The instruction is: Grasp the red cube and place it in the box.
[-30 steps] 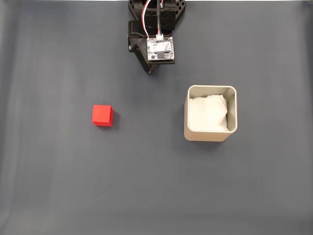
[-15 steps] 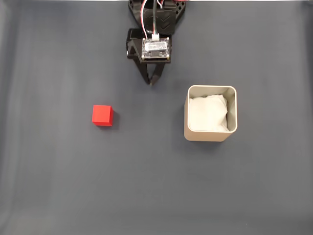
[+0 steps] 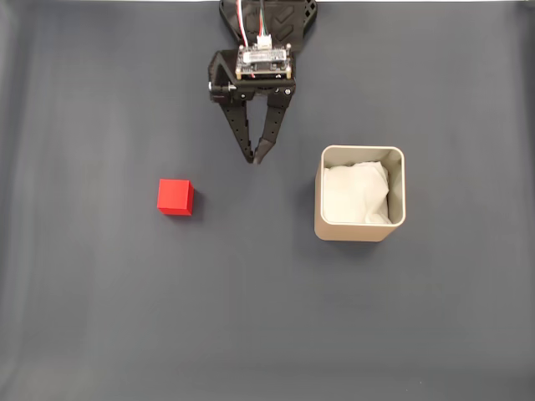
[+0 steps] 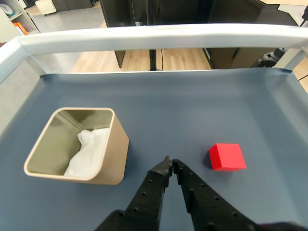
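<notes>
matt red cube [image 3: 175, 196], smooth beige box [image 3: 358, 231] lined with crumpled white paper [image 3: 357, 194], on dark matt cloth [image 3: 251, 317].

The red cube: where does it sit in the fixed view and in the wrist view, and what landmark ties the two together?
Fixed view: the red cube lies left of centre on the grey mat, apart from the gripper.
Wrist view: the red cube lies right of centre, just right of the fingertips.
Shared landmark: the box, on the opposite side of the gripper from the cube in both.

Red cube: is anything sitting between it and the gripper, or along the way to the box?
Nothing visible. The red cube sits alone on the dark mat; bare mat lies between it and the gripper, whose fingertips nearly touch, and between it and the box.
</notes>
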You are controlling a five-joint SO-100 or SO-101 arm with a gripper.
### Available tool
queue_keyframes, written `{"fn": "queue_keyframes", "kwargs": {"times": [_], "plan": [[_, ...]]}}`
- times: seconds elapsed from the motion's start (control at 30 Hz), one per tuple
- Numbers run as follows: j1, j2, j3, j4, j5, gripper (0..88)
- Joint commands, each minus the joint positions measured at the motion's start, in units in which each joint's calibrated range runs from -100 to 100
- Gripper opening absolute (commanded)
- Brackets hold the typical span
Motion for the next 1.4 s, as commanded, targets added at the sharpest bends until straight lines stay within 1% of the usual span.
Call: {"fn": "queue_keyframes", "kwargs": {"times": [0.0,0.2,0.47,0.8,0.9,1.13,1.37], "plan": [[2.21,6.01,-9.69,1.79,0.73,0.4],[6.55,13.58,-16.91,4.49,1.56,0.6],[12.39,20.45,-19.46,4.66,3.76,0.8],[18.16,29.24,-23.75,5.56,6.69,3.6],[19.80,32.19,-26.22,5.56,7.67,6.3],[23.21,37.33,-28.68,5.07,12.16,13.2],[24.49,39.68,-28.95,3.92,15.04,20.2]]}}
